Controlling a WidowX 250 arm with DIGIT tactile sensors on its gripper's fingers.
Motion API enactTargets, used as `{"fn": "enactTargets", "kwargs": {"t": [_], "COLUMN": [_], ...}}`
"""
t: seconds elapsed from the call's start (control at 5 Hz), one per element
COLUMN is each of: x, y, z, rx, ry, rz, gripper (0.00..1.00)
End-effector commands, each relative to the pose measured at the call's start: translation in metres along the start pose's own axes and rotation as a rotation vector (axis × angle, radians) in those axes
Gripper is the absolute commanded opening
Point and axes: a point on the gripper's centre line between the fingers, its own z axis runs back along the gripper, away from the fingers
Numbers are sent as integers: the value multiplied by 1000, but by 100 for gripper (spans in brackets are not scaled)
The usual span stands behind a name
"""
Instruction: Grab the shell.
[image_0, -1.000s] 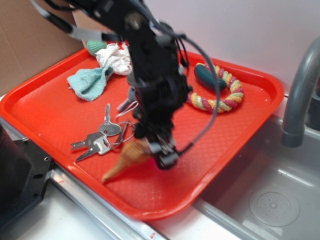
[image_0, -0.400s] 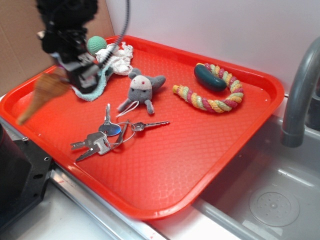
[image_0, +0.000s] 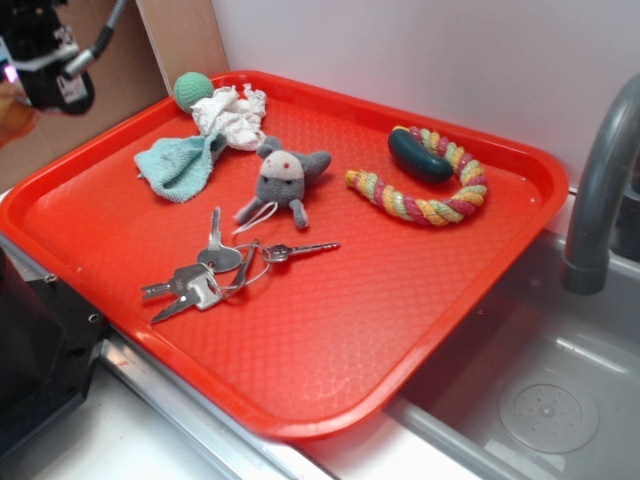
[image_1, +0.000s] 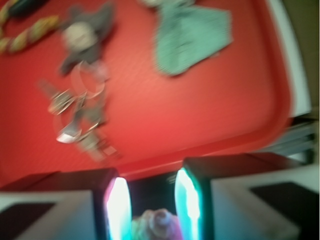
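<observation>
End effector (image_1: 150, 210): two glowing fingers closed against the shell (image_1: 156, 225), whose whorled end shows between them.
Below: red tray (image_1: 200, 115), blurred.
On tray: keys (image_1: 80, 117), grey plush toy (image_1: 82, 32), teal cloth (image_1: 192, 37), rope toy (image_1: 25, 35).

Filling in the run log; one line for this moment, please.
gripper: shut on shell | position: lifted, left of tray | keys: on tray

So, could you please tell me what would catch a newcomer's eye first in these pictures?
The bright red plastic tray beside the sink dominates, strewn with a bunch of silver keys near its front and a striped braided rope toy at its far right. In the wrist view, the hand glows either side of a pinkish spiral shell between its fingers.
</observation>
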Motion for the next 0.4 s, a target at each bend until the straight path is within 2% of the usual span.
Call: {"fn": "enactTargets", "kwargs": {"t": [0.0,0.2], "x": [24,25], "y": [-2,-10], "z": [31,26], "rx": [56,69], "ry": [-45,-18], "rz": [42,23], "gripper": [0,0]}}
